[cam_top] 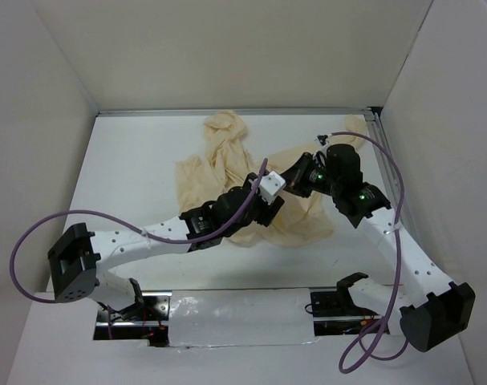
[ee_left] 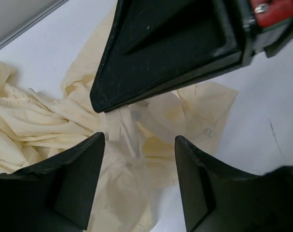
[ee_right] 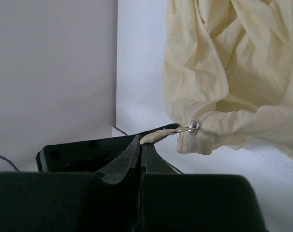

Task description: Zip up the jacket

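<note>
So the table [cam_top: 123, 184] has the jacket [cam_top: 227, 172] lying crumpled toward the back middle, with both arms reaching onto it. The left gripper [ee_left: 140, 140] hangs spread wide just over the cream fabric, gripping nothing. The right gripper [ee_right: 142, 141] is pinched tight on the pull tab [ee_right: 158, 136] of the zipper slider [ee_right: 193, 127], at what looks like the bottom end of the zipper track [ee_right: 211, 43]. My take: the left needs to pin the fabric right beside the slider so the track goes taut. Then the right pulls slowly, straight along the teeth, or that thin cloth will probably bunch and jam.
</note>
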Controlling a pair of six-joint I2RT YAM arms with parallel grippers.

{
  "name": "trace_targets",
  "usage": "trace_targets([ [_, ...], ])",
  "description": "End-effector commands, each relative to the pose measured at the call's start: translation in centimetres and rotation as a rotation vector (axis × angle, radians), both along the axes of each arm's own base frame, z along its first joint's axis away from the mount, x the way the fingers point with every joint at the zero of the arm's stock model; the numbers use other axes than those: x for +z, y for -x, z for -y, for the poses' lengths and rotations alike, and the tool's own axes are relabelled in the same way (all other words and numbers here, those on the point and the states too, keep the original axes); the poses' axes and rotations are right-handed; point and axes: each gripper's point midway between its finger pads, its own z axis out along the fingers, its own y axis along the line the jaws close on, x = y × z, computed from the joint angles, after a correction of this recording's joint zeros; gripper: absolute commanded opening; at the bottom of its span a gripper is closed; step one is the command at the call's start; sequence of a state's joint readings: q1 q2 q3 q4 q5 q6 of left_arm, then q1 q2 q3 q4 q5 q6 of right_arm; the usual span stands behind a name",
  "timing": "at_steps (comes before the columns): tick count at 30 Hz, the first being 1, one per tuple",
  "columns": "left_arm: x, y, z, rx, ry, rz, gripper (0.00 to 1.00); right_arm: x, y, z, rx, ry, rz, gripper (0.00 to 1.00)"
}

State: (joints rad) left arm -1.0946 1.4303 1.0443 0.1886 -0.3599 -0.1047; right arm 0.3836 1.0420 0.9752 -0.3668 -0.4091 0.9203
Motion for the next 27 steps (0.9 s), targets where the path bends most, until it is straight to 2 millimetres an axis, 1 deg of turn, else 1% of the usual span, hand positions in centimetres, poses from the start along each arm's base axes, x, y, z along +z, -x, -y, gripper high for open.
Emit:
trace_targets([
  [1, 3.7, -1.8, 0.7, 0.033, 0.068, 0.091, 0.69, 2.3, 1.4, -0.4, 0.044, -0.057, 0.041, 0.00],
  [2, 3.6, -2.1, 0.4, 0.043, 0.065, 0.087, 0.67, 2.5, 1.4, -0.3, 0.049, -0.065, 0.041, 0.00],
  [4, 3.2, -2.1, 0.1, 0.052, 0.061, 0.078, 0.60, 2.9, 1.5, 0.0, 0.045, -0.079, 0.046, 0.00],
  [5, 3.1, -2.1, 0.0, 0.053, 0.058, 0.075, 0.59, 2.9, 1.6, 0.1, 0.047, -0.083, 0.042, 0.00],
  [7, 3.3, -2.1, -0.2, 0.049, 0.071, 0.082, 0.59, 3.2, 1.7, 0.0, 0.062, -0.097, 0.044, 0.00],
  [8, 3.2, -2.1, -0.3, 0.053, 0.071, 0.084, 0.59, 3.3, 2.4, -0.4, 0.103, -0.113, 0.041, 0.00],
  [10, 3.6, -2.5, -0.5, 0.072, 0.080, 0.099, 0.58, 3.3, 2.7, -0.7, 0.129, -0.123, 0.028, 0.00],
  [13, 3.8, -2.8, -0.5, 0.074, 0.081, 0.106, 0.50, 3.1, 2.9, -0.6, 0.132, -0.120, 0.024, 0.00],
  [14, 4.0, -2.8, -0.4, 0.068, 0.085, 0.106, 0.43, 3.1, 2.8, -0.4, 0.120, -0.117, 0.026, 0.00],
  [15, 4.1, -2.7, -0.3, 0.063, 0.086, 0.109, 0.38, 3.1, 2.8, -0.3, 0.115, -0.117, 0.028, 0.00],
  [16, 4.1, -2.5, -0.2, 0.054, 0.083, 0.109, 0.27, 3.0, 2.8, -0.4, 0.116, -0.118, 0.024, 0.00],
  [18, 4.3, -2.3, -0.2, 0.038, 0.087, 0.113, 0.11, 2.9, 2.1, 0.0, 0.085, -0.111, 0.025, 0.00],
  [19, 4.1, -2.1, -0.3, 0.031, 0.077, 0.108, 0.00, 3.0, 1.9, 0.1, 0.075, -0.108, 0.027, 0.00],
  [20, 4.4, -2.0, -0.5, 0.033, 0.084, 0.109, 0.00, 2.7, 1.4, 0.3, 0.061, -0.102, 0.017, 0.00],
  [21, 4.0, -1.6, -0.5, 0.020, 0.074, 0.110, 0.00, 2.6, 0.6, 0.7, 0.029, -0.095, 0.021, 0.00],
  [22, 4.6, -1.2, -0.6, 0.005, 0.082, 0.130, 0.00, 2.5, -0.1, 1.0, 0.002, -0.087, 0.019, 0.00],
  [23, 4.6, -0.8, -0.5, -0.006, 0.084, 0.139, 0.00, 2.3, -0.7, 1.2, -0.024, -0.081, 0.017, 0.00],
  [24, 4.2, -0.3, -0.6, -0.014, 0.084, 0.139, 0.00, 2.5, -1.4, 1.6, -0.045, -0.080, 0.022, 0.00],
  [25, 4.4, -0.1, -0.8, -0.028, 0.067, 0.169, 0.00, 2.5, -1.5, 1.5, -0.038, -0.088, 0.019, 0.00],
  [26, 5.3, 0.1, -0.9, -0.029, 0.083, 0.196, 0.00, 2.2, -1.9, 1.4, -0.041, -0.098, 0.008, 0.00],
  [27, 5.5, 0.7, -0.9, -0.042, 0.085, 0.205, 0.00, 2.3, -2.3, 1.4, -0.051, -0.100, 0.016, 0.00],
])
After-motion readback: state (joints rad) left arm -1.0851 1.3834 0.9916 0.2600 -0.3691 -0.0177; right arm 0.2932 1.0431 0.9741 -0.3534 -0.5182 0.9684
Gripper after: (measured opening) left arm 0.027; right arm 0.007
